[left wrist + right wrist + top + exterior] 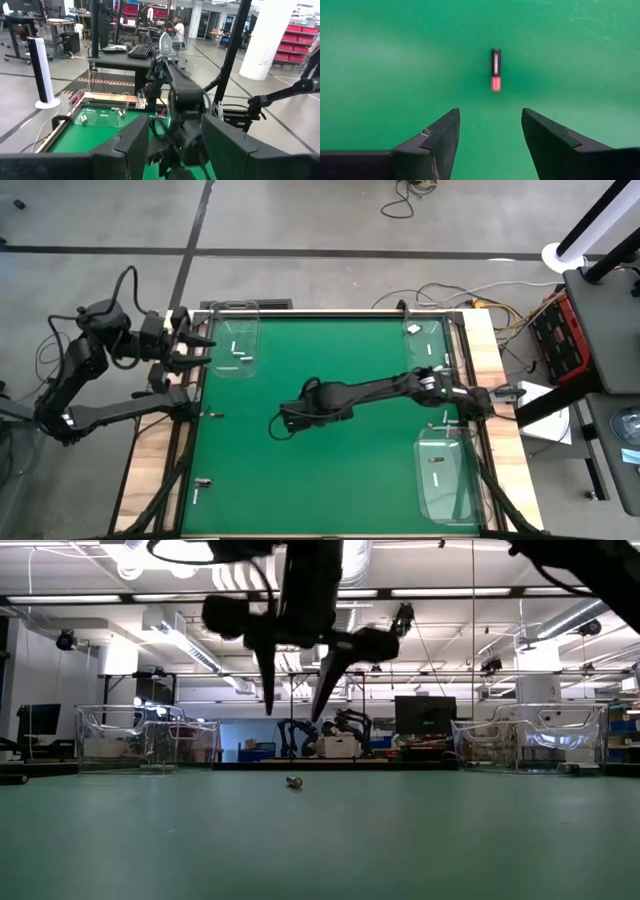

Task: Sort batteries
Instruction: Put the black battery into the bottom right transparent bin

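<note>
The sorting looks partly done: a few whitish batteries (238, 353) already lie in the clear tray at the far left (232, 370), some sit in the far-right tray (428, 343), and one dark one rests in the near-right tray (448, 480); others still lie loose on the green mat (330, 480), among them a pair at the near left corner (200, 488) and one by the left edge (211, 415).

The right gripper (277, 424) hangs low over the middle of the mat with its jaws apart and nothing between them; just ahead of it, in the right wrist view, lies a single battery (495, 76), a tiny short cylinder with a dark body and a reddish-pink end, flat on the mat and clear of both fingers (440, 140); in the low view it (294, 781) sits just beneath the spread fingertips, not yet touched.

The left gripper (196, 345) waits beside the far-left tray, its jaws parted too.
</note>
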